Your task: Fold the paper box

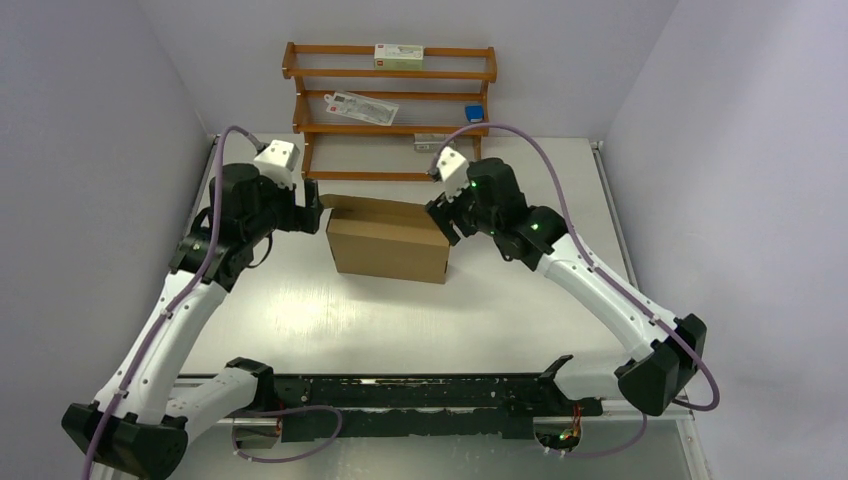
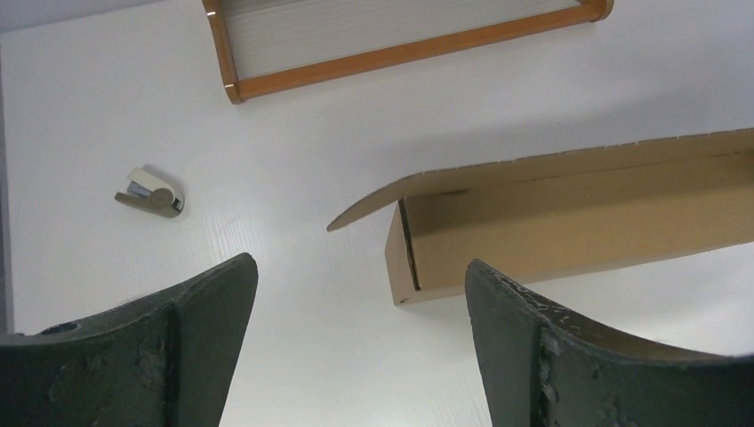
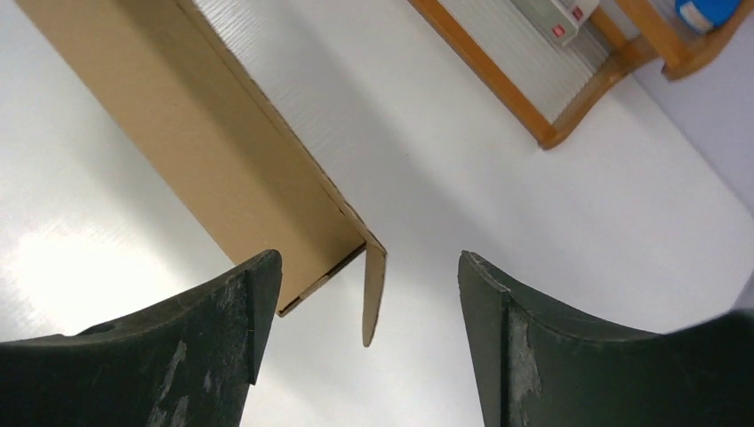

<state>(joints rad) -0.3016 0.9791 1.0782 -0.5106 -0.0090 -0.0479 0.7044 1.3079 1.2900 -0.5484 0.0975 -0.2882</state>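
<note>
left gripper (image 1: 310, 212) and right gripper (image 1: 441, 215) flank the paper box (image 1: 388, 245), which sits just in front of the wooden rack (image 1: 330, 74). from the left wrist, that gripper gapes empty beside an ajar end flap (image 2: 366, 208); from the right wrist, the other is likewise spread, holding nothing.

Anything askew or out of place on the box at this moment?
The paper box stands formed, but a curved flap bows outward at its left end and a small flap hangs ajar at its right end. No tears or spills show.
</note>
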